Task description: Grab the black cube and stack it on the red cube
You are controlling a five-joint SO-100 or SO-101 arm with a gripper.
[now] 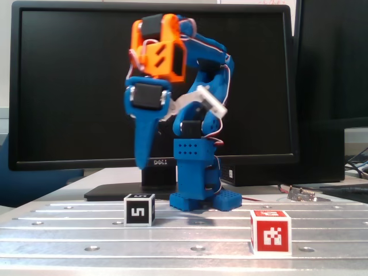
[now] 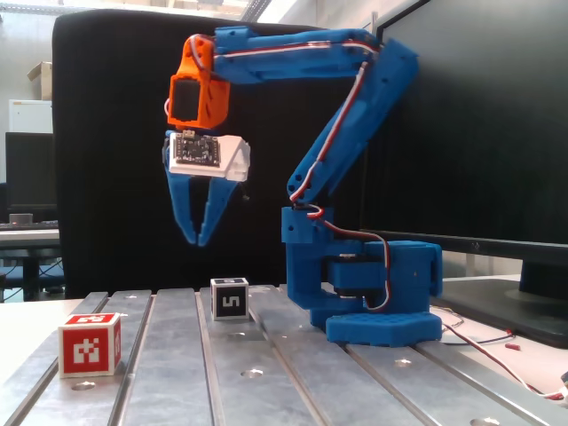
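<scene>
The black cube (image 1: 139,209) with a white "5" stands on the metal table, left of the arm's blue base (image 1: 198,198) in a fixed view. It also shows in the other fixed view (image 2: 229,298). The red cube (image 1: 270,231) with a white pixel marker stands apart from it, nearer the front; it also shows in the other fixed view (image 2: 89,344). My gripper (image 2: 197,242) points down and hangs empty well above the black cube, its tips almost meeting. In the front fixed view the gripper (image 1: 141,165) is straight above the black cube.
The slotted metal table (image 1: 184,253) carries the arm's base. A large dark monitor (image 1: 69,86) stands close behind the arm. A small metal part (image 1: 302,194) and cables lie at the back right. Wires (image 2: 497,342) trail from the base.
</scene>
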